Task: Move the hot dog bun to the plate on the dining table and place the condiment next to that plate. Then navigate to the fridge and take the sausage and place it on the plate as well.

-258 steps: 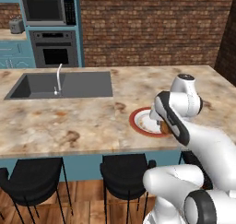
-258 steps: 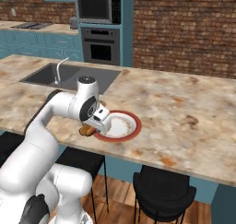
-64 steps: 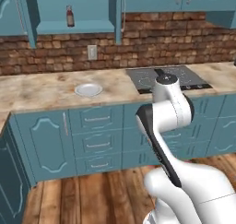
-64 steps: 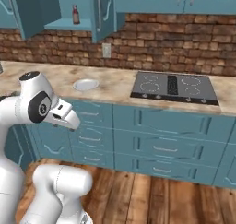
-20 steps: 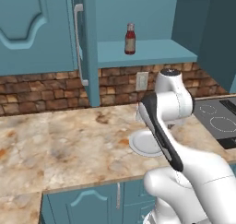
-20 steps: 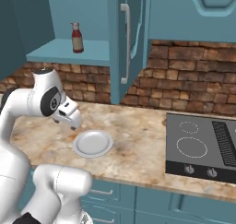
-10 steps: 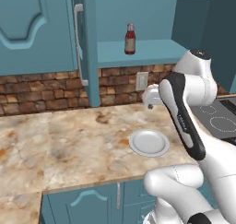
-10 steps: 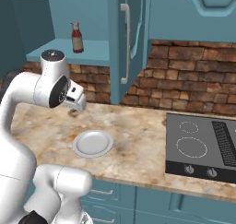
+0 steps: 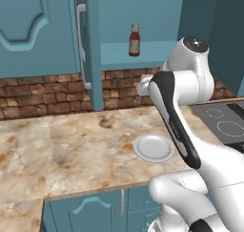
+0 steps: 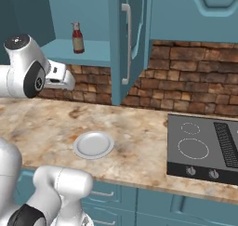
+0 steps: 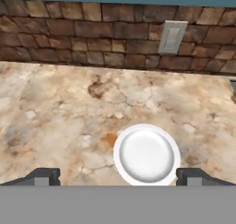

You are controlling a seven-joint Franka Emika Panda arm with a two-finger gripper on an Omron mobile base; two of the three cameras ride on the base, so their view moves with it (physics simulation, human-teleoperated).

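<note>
The condiment (image 9: 135, 40), a slim bottle with dark red contents and a light cap, stands upright on the shelf of an open teal wall cabinet (image 10: 77, 38). My gripper (image 11: 117, 178) is open and holds nothing; its two dark fingertips (image 11: 44, 176) stand wide apart. It hangs above the counter, below the shelf and lower than the bottle, looking down toward the brick wall. The hot dog bun, the plate, the dining table, the fridge and the sausage are out of view.
A plain all-white plate (image 9: 153, 147) lies on the marbled counter (image 9: 62, 150) under my hand, also seen as the white plate (image 11: 146, 154). The cabinet door (image 10: 128, 39) hangs open beside the shelf. A black cooktop (image 10: 204, 150) sits to the right. A wall outlet (image 11: 172, 36) is on the bricks.
The arm has swung upward, lifting the hand from low over the white plate to just under the shelf. The jaws stayed open and the bottle has not moved.
</note>
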